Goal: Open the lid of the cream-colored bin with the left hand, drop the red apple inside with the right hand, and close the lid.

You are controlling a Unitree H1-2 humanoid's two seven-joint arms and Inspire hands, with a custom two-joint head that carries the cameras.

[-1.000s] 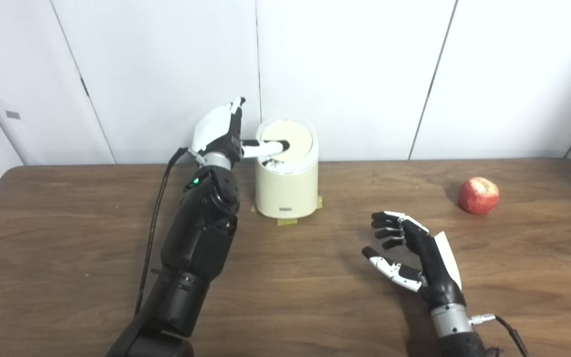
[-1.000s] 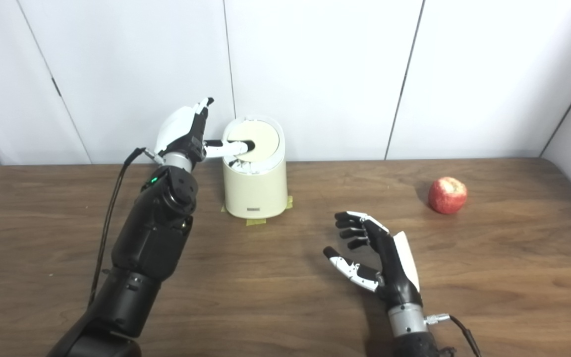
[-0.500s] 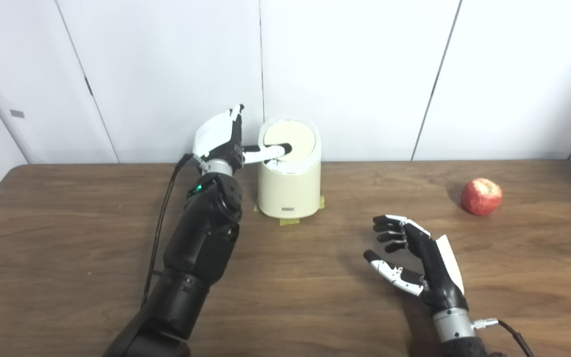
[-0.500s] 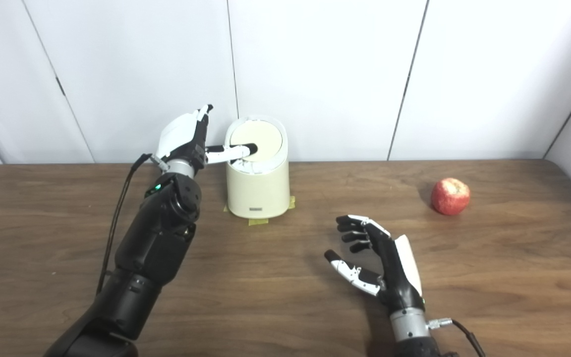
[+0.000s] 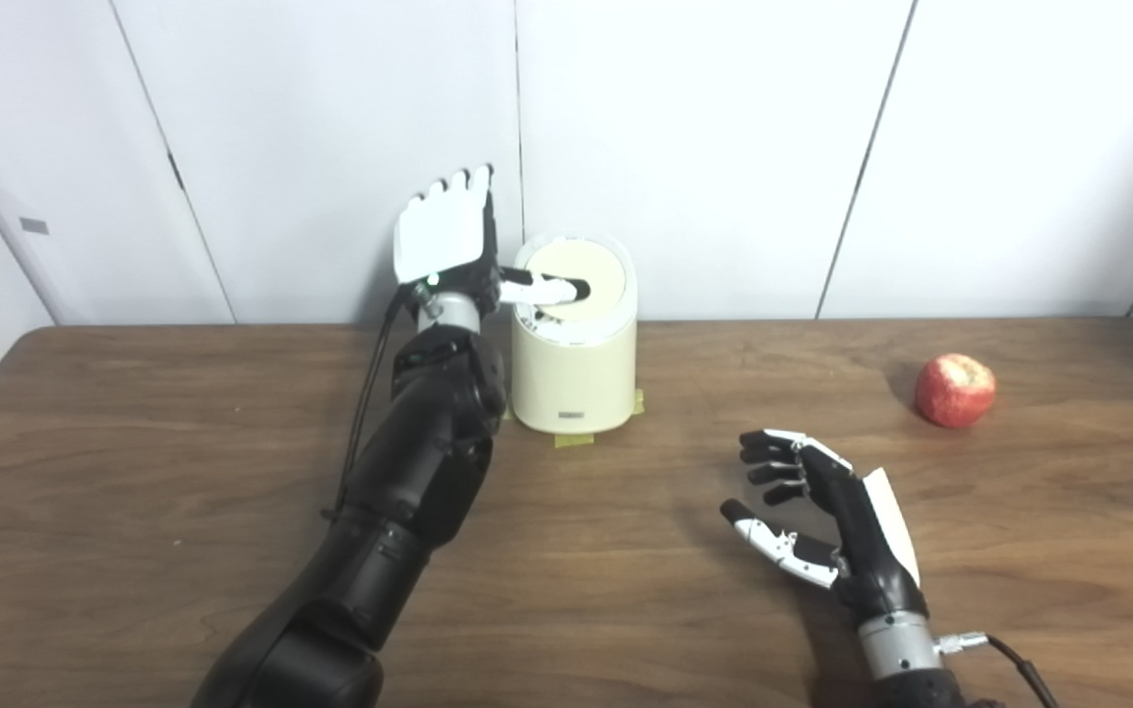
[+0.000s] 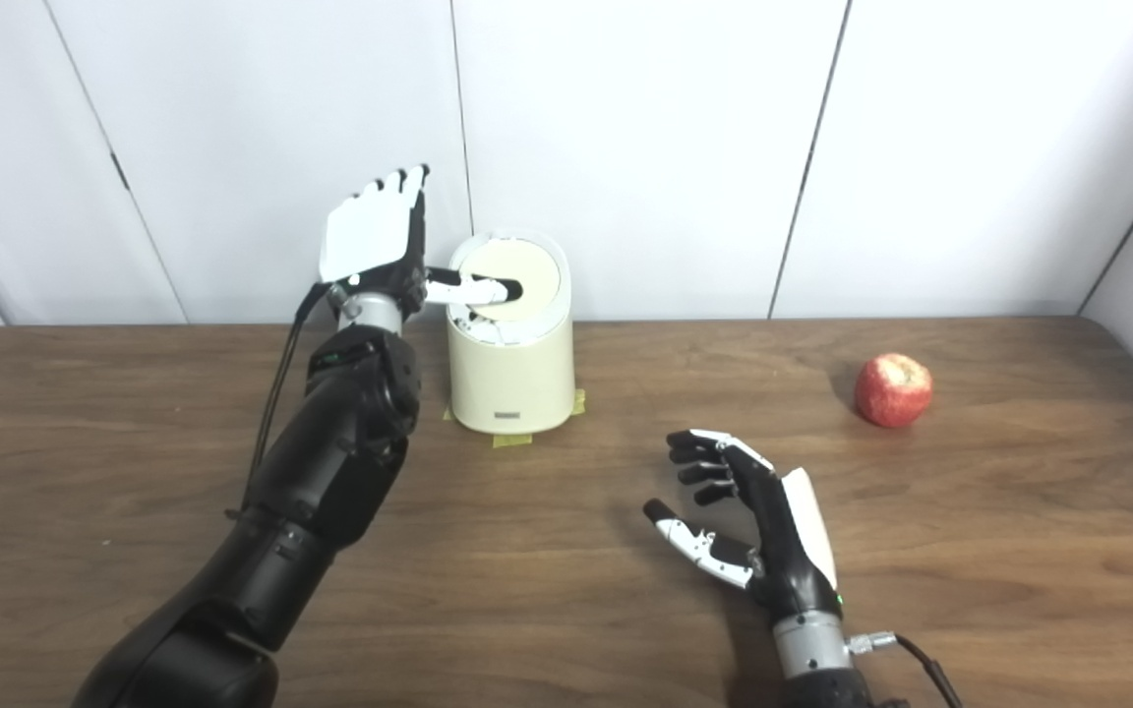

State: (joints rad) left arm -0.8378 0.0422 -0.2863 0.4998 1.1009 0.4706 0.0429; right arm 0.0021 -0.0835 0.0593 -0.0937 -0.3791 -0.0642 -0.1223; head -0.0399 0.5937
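The cream-colored bin (image 5: 573, 379) stands at the back of the table near the wall, its round lid (image 5: 586, 277) on top. My left hand (image 5: 448, 241) is raised beside the bin's left side, fingers spread upward, open; its thumb (image 5: 547, 289) reaches across onto the lid. The red apple (image 5: 954, 389) lies on the table far to the right, apart from both hands. My right hand (image 5: 822, 506) hovers low over the table's front right, open and empty, palm facing left, well short of the apple.
The brown wooden table (image 5: 134, 472) spreads wide around the bin. White wall panels (image 5: 724, 147) rise right behind the bin. Yellow tape (image 5: 571, 439) marks the bin's foot. A black cable (image 5: 370, 393) hangs along my left arm.
My left hand has turned so its fingers point straight up, thumb staying on the lid. The right hand has barely shifted. The view moved slightly early on.
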